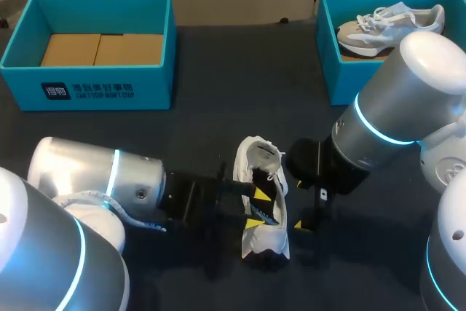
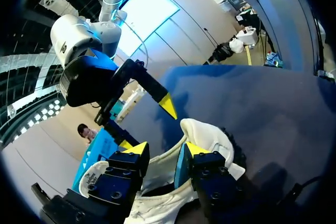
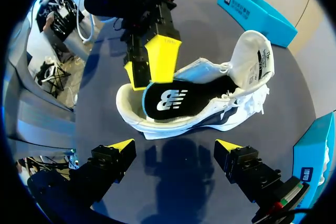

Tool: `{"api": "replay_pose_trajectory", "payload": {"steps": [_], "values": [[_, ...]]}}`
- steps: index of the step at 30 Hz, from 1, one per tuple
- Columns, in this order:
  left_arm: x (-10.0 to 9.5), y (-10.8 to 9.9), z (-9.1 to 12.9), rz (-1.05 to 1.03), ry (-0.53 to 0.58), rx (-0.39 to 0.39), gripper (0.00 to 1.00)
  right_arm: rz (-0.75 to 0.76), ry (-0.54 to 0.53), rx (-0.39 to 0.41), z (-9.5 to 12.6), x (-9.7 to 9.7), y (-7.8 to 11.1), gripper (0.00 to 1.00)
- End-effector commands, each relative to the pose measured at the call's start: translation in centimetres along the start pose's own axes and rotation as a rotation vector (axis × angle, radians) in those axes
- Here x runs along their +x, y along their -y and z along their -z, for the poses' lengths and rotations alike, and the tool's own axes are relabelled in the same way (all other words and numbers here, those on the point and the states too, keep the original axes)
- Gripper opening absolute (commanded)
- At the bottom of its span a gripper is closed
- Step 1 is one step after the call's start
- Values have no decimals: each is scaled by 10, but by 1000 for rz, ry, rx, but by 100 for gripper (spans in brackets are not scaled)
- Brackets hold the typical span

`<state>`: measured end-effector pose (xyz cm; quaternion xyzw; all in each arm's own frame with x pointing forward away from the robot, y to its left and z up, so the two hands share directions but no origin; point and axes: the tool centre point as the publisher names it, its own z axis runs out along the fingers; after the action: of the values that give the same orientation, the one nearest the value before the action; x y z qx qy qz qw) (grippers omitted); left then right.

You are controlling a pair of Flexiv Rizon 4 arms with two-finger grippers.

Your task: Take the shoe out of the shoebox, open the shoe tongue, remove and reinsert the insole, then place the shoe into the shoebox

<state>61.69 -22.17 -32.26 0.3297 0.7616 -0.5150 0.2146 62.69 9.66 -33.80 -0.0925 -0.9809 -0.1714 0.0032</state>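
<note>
One shoe (image 3: pixel 231 114) sits clamped in left gripper (image 1: pixel 257 209), ahead of right gripper (image 3: pixel 174 145).

White mesh-cloth shoe (image 1: pixel 271 242); matt black insole (image 3: pixel 173 101); matt teal card shoebox (image 1: pixel 157 87); dark matt table (image 1: pixel 240 85).

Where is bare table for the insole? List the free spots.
Widest bare stretch of table: between the left shoebox and right shoebox, ahead of the shoe. A smaller strip between left shoebox and left arm. Crowded around the shoe: left claw on it, right claw open beside it.
</note>
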Motion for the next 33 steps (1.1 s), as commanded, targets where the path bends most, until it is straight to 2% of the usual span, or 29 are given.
{"api": "replay_pose_trajectory", "payload": {"steps": [1, 7, 13, 18, 21, 24, 26, 27, 33], "values": [[-4, 4, 21, 4, -29, -9, 43, 0, 3, 0, -1, 1, 0, 100], [-11, 9, 35, 4, -104, -13, 42, 0, 3, 0, -1, 1, 0, 100], [-19, 13, 44, -8, -201, -45, 35, 0, 3, 0, -1, 1, 0, 100], [-26, 12, 49, -36, -252, -70, 34, 3, 2, 0, 1, 1, 1, 100], [-29, 12, 50, -53, -286, -80, 26, 11, -6, -3, 6, -1, 7, 100], [-30, 13, 50, -70, -322, -90, 13, 39, -16, -16, 16, -4, 16, 100], [-31, 13, 50, -78, -344, -92, 9, 46, -26, 1, 21, -6, 21, 100], [-31, 14, 50, -82, -358, -93, 0, 60, -28, -17, 25, -7, 24, 100], [-33, 18, 50, -114, -456, -100, 0, 61, -38, 10, 46, -14, 49, 100]]}}
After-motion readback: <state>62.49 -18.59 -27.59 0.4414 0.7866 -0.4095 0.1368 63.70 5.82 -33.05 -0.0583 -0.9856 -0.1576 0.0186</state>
